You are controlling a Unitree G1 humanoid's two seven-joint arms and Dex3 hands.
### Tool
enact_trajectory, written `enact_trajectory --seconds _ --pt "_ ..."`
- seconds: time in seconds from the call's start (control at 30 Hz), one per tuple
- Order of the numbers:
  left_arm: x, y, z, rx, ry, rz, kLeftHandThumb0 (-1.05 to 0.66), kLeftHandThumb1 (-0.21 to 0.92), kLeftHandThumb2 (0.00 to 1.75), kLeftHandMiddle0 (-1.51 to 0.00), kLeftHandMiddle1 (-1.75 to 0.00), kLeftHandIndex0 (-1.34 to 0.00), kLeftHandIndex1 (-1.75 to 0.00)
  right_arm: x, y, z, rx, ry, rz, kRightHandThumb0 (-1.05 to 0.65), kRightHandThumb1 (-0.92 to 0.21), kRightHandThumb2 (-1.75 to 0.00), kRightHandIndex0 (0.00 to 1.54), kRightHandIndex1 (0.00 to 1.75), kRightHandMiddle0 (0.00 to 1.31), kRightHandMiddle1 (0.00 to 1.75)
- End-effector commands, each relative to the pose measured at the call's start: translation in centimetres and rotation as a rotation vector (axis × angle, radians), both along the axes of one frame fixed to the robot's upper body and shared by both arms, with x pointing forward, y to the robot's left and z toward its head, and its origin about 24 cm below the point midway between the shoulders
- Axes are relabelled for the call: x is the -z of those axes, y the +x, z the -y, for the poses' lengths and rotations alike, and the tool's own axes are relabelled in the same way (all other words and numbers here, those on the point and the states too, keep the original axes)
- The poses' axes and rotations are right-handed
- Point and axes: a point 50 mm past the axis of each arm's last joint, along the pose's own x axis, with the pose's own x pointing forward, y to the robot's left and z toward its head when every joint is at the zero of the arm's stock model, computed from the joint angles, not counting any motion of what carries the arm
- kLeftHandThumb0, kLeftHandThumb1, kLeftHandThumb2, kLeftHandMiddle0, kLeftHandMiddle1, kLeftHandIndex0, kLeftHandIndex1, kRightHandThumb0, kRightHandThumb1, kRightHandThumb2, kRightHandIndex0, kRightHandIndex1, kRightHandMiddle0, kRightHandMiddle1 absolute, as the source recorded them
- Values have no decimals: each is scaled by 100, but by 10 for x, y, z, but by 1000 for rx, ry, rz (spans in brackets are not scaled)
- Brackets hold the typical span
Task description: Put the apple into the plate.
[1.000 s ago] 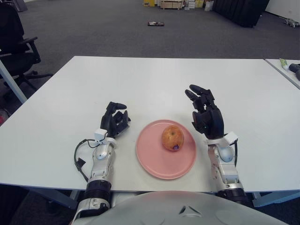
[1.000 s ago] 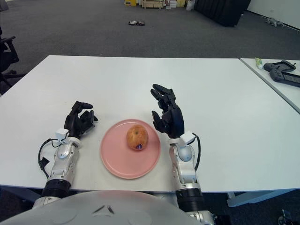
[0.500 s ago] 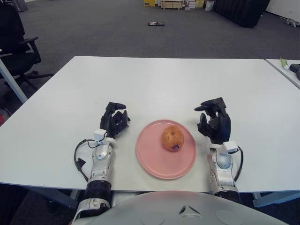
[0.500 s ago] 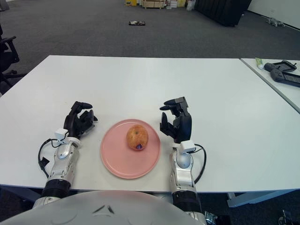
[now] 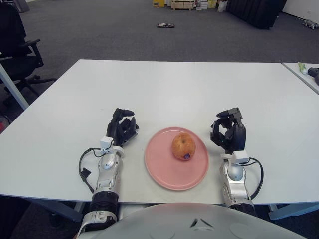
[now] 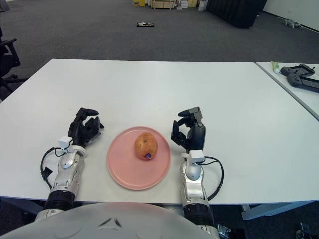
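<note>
Left eye view and right eye view show one scene. A white table [image 5: 199, 89] fills most of the frame, with grey carpet floor [image 5: 124, 35] behind it. A black office chair [image 5: 15, 45] stands off the table's far-left corner. A second table [image 6: 299, 84] stands to the right, carrying a dark device [image 6: 299, 75].

A pink plate [image 5: 164, 172] lies flat near the table's front edge, centred between the two arms. The apple [image 5: 183, 146] rests on the plate, in its upper-right portion, with a small dark sticker on its near side. The apple touches neither hand.

The left hand [image 5: 122, 128] rests on the table just to the left of the plate, apart from its rim. Its fingers are curled inward and hold nothing.

The right hand [image 5: 229, 133] is positioned just to the right of the plate, near the rim. Its fingers are curled into a loose clench and hold nothing. A black cable [image 5: 256, 174] loops beside the right wrist.
</note>
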Motion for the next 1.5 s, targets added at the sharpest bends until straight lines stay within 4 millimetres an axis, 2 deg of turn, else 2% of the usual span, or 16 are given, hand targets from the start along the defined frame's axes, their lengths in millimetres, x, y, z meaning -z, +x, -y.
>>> enact_trajectory --seconds 0.0,0.5,0.67,1.03,1.47 --pt "6 -4 1 -5 -9 -41 -39 66 89 -61 -175 -36 -175 4 2 -1 10 4 -18 -39 -66 -89 80 175 36 175" --pt "5 -3 0 -1 -13 -36 -39 67 88 -62 -175 -35 -175 19 2 1 19 -5 -144 -40 -59 -98 85 175 40 175" --pt "5 -2 0 1 -16 -35 -39 67 88 -61 -175 -35 -175 25 2 1 14 60 -211 -40 -59 -98 83 175 40 175" --pt "5 -2 -1 -4 -27 -48 -38 67 87 -57 -175 -35 -175 29 2 2 8 135 -287 -40 -60 -97 79 175 39 175" --pt "5 -2 -1 -7 -37 -49 -38 69 85 -55 -175 -34 -175 31 2 3 -50 142 -358 -40 -61 -95 74 175 39 175"
